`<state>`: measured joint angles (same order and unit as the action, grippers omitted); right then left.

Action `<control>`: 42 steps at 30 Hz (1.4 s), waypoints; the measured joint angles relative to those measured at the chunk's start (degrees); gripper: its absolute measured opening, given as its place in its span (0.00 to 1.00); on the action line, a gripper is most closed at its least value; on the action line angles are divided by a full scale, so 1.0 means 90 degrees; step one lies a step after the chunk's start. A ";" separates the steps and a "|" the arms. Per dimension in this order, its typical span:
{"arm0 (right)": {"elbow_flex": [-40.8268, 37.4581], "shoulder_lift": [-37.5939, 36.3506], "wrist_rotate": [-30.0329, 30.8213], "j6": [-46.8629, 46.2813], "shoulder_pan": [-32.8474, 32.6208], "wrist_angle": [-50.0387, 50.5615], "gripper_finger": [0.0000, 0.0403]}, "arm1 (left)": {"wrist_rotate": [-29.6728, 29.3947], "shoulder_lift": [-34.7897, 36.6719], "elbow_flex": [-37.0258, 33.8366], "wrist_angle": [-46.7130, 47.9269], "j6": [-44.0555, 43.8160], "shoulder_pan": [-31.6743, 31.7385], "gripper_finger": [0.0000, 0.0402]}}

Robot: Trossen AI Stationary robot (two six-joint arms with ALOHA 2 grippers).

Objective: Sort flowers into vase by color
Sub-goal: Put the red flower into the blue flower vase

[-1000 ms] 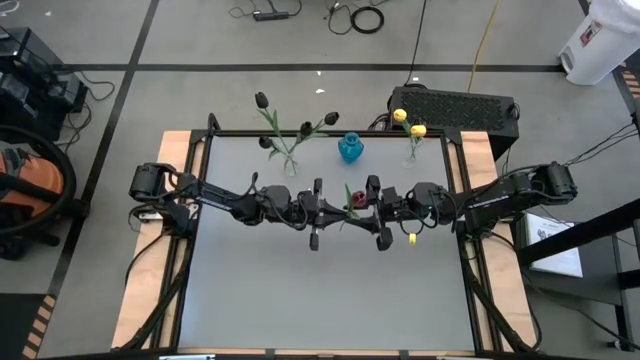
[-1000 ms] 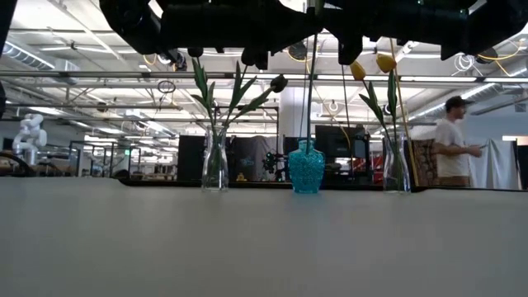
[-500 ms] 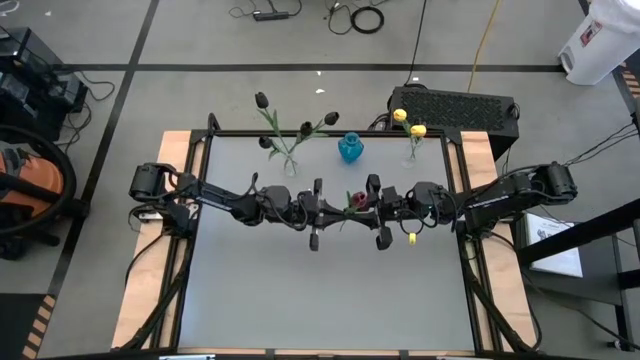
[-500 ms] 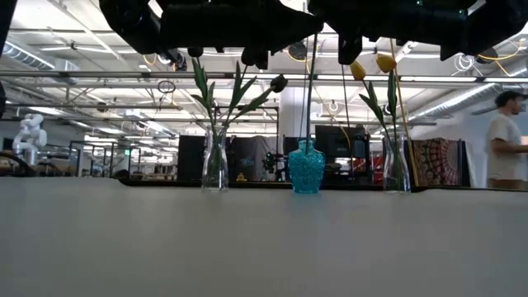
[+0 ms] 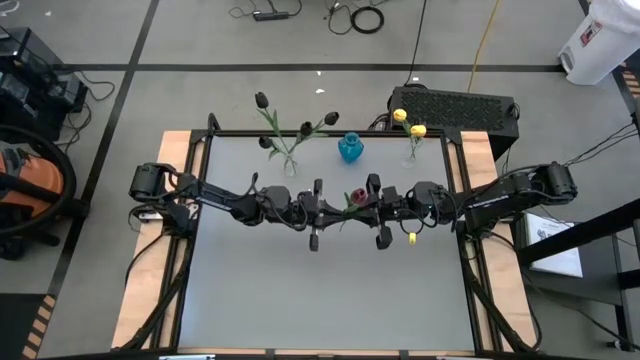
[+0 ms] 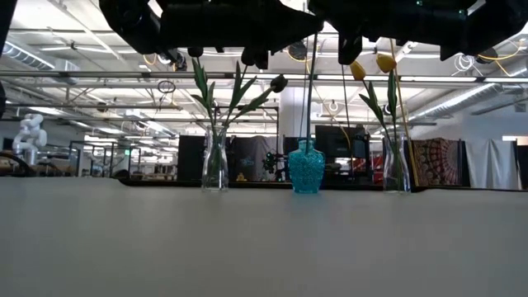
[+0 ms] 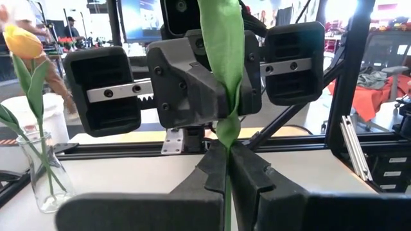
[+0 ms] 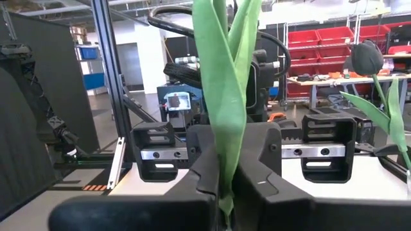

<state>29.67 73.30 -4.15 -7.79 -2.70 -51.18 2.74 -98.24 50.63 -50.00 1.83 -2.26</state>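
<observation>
An industrial robotics lab is indicated by red storage bins (image 8: pixel 324 36), overhead ducting (image 6: pixel 247 77) and monitors (image 6: pixel 334 142).

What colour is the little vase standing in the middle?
Bright turquoise blue vase, with a beaded texture; clearest in the low view.

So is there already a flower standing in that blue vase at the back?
No, the blue vase shows an empty mouth from above, while the dark red tulip hangs between the two claws.

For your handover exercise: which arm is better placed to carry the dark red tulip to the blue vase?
Probably the right. Both grippers, left and right, clamp the dark red tulip; the blue vase stands marginally nearer the right.
</observation>
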 joint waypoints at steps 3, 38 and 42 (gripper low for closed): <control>0.0000 0.0000 -0.0004 0.0000 0.0000 0.0005 0.04 | 0.0001 0.0000 0.0000 0.0000 -0.0002 -0.0004 0.02; -0.0005 -0.0605 -0.0034 0.0104 -0.0006 0.0887 0.03 | -0.0308 0.0127 0.0005 0.0193 -0.0002 -0.0368 0.31; -0.0005 -0.0713 -0.0028 0.0141 -0.0002 0.0998 0.03 | -0.0566 0.0437 0.0005 0.0994 -0.0002 -0.0372 0.31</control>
<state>29.63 66.88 -4.40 -6.53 -2.72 -42.20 -2.35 -94.31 50.68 -41.05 1.80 -5.61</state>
